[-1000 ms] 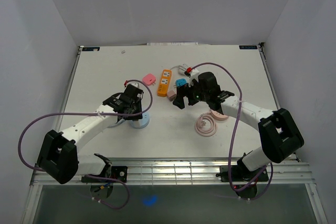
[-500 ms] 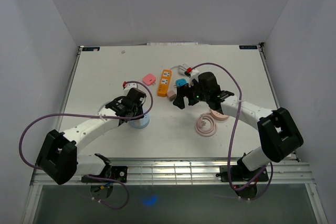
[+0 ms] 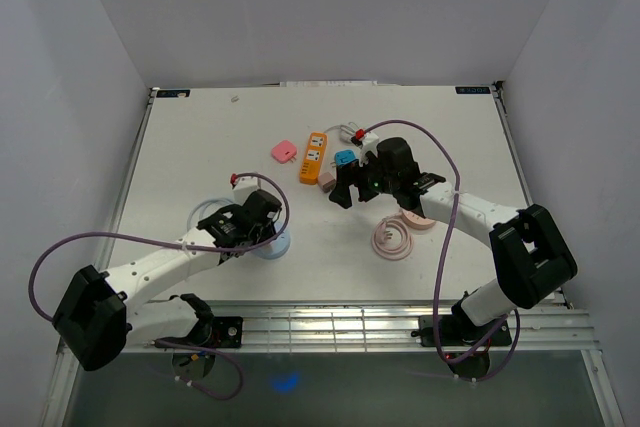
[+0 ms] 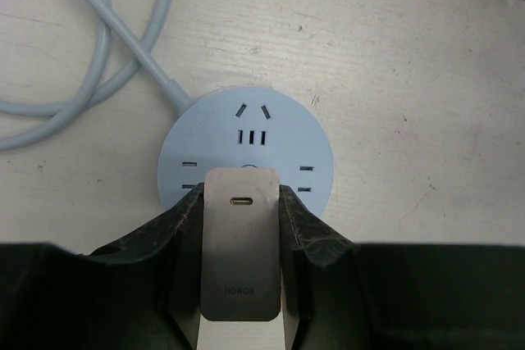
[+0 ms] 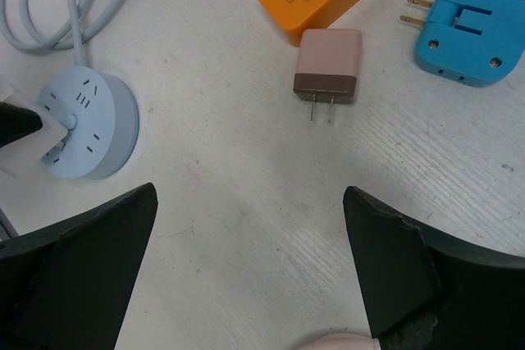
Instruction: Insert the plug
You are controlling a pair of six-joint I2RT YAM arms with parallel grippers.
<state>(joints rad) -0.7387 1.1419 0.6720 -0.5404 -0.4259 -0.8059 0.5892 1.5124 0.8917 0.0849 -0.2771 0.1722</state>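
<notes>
My left gripper [image 4: 240, 194] is shut on a pale grey charger plug [image 4: 240, 243], one finger on each of its sides. The plug stands over the near part of a round light-blue socket [image 4: 246, 145] and hides that part; its prongs do not show. In the top view the left gripper [image 3: 262, 222] sits right at the blue socket [image 3: 274, 245], left of centre. In the right wrist view the plug [image 5: 23, 149] touches the socket [image 5: 84, 125] at the far left. My right gripper [image 5: 250, 202] hangs open over bare table, holding nothing.
The socket's blue cable [image 3: 205, 212] loops to the left. An orange power strip [image 3: 314, 157], a pink adapter [image 3: 284, 151], a blue adapter [image 5: 469, 26] and a pink-brown plug [image 5: 327, 64] lie behind. A pink round socket and a coiled pink cable lie under the right arm.
The left arm has drawn back toward the near edge with the plug in its grip, now lower over the blue socket. The right arm has not moved.
</notes>
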